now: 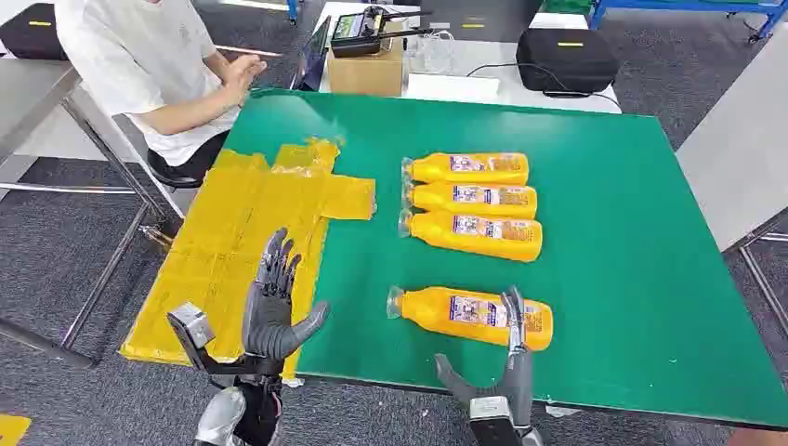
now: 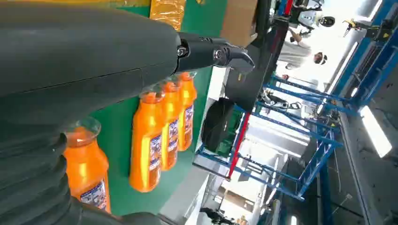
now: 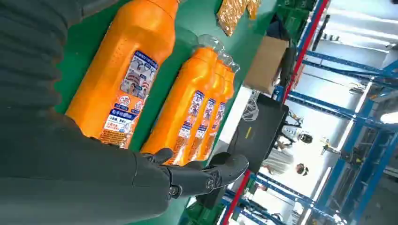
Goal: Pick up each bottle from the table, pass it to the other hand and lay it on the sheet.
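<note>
step: grasp near bottle [image 1: 469,316] | it lies alone on the bench [image 1: 613,232], well apart from the sheet [image 1: 242,232] | right hand [image 1: 502,372] fingers spread, empty, beside it | left hand [image 1: 274,311] released | advice: wrap mid-body, label side.

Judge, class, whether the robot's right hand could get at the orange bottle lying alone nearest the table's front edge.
Probably yes. The right hand is open, just at the lone bottle, its fingers reaching over the bottle's base end. Nothing lies between them, and the row of three bottles sits apart, farther back.
</note>
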